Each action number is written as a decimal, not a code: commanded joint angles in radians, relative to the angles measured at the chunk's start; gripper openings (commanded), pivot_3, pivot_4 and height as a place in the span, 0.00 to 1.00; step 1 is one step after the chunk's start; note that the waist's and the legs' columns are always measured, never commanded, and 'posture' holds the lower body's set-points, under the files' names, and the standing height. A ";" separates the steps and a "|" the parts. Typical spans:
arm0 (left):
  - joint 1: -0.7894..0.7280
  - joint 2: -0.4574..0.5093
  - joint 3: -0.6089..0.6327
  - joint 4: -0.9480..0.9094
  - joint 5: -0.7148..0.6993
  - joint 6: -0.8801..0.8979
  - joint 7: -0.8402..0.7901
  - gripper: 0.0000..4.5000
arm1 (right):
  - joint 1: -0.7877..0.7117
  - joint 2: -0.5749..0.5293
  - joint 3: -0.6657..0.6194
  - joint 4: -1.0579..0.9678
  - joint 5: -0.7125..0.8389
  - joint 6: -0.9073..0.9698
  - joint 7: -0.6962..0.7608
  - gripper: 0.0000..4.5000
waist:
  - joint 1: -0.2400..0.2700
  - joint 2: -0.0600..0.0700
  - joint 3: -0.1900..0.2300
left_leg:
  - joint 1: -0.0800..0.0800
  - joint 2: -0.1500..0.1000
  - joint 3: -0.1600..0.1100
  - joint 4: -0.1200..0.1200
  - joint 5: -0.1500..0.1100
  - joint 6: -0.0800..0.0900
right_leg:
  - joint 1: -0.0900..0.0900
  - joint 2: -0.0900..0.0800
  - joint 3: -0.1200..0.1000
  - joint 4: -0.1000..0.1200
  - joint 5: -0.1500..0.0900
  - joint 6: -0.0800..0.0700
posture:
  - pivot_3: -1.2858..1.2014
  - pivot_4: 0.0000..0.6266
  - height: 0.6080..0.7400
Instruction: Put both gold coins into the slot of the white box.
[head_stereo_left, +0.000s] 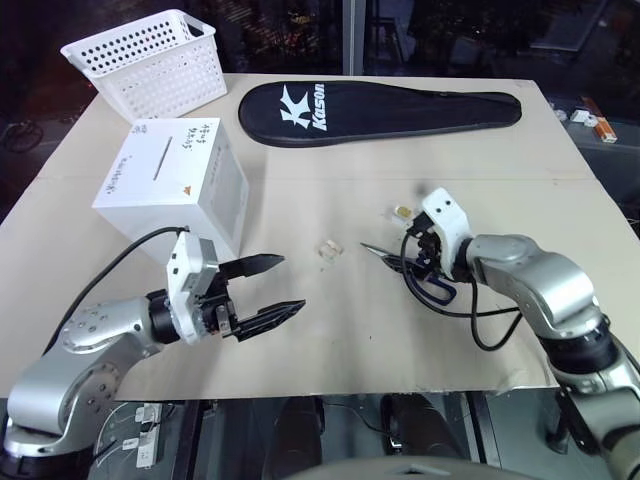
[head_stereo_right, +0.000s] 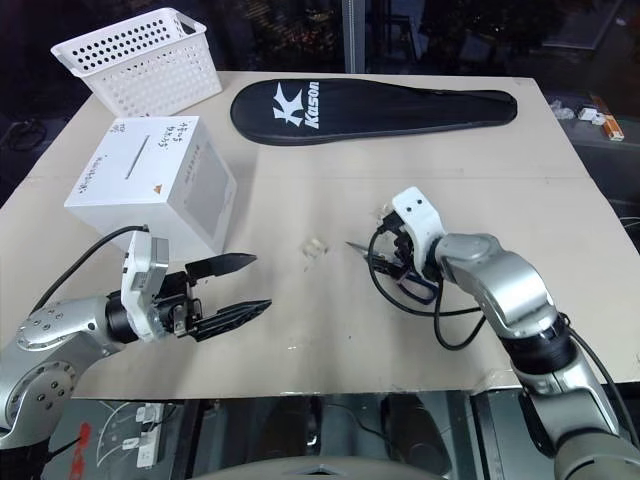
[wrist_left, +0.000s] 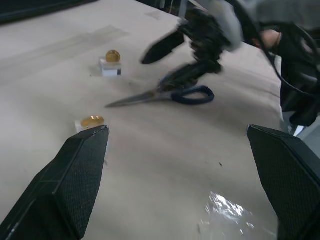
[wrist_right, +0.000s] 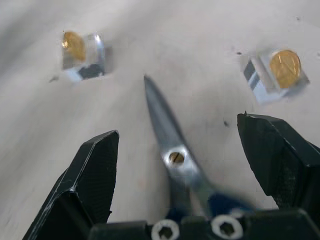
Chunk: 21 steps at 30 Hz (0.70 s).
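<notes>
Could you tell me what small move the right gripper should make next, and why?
Probably lower and close on the scissors: the right gripper hangs open astride their blades, and both gold coins rest on top of clear cube blocks, so the scissors likely just need moving aside before the coins go to the white box.

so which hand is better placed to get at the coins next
Probably the right hand. It hangs open just over the scissors, and both gold coins, each on a clear cube block, lie just ahead of its fingers. The left hand is open too, but sits nearer the white box.
</notes>
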 joint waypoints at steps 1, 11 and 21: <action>0.021 0.010 0.042 -0.143 -0.070 0.011 0.035 1.00 | -0.040 -0.034 0.064 0.054 -0.009 0.017 0.055 0.91 | 0.001 0.000 0.000 | 0.000 0.000 0.000 0.000 0.000 0.000 | 0.000 0.000 0.000 0.000 0.000 0.000 | 0.52 0.24 0.90; 0.118 0.053 0.101 -0.317 -0.204 0.052 0.117 1.00 | -0.018 -0.115 0.118 0.075 -0.025 0.006 0.123 0.12 | -0.008 0.001 0.000 | 0.003 0.000 0.000 0.000 0.000 0.000 | 0.001 0.000 0.000 0.003 0.000 0.000 | 0.52 0.24 0.90; 0.147 0.005 -0.014 -0.363 -0.124 -0.005 0.171 1.00 | 0.204 -0.209 -0.256 -0.137 0.015 0.236 0.034 0.08 | 0.021 0.000 0.000 | 0.002 -0.001 0.000 0.001 0.000 0.000 | 0.001 -0.001 0.000 0.002 0.000 0.000 | 0.52 0.24 0.90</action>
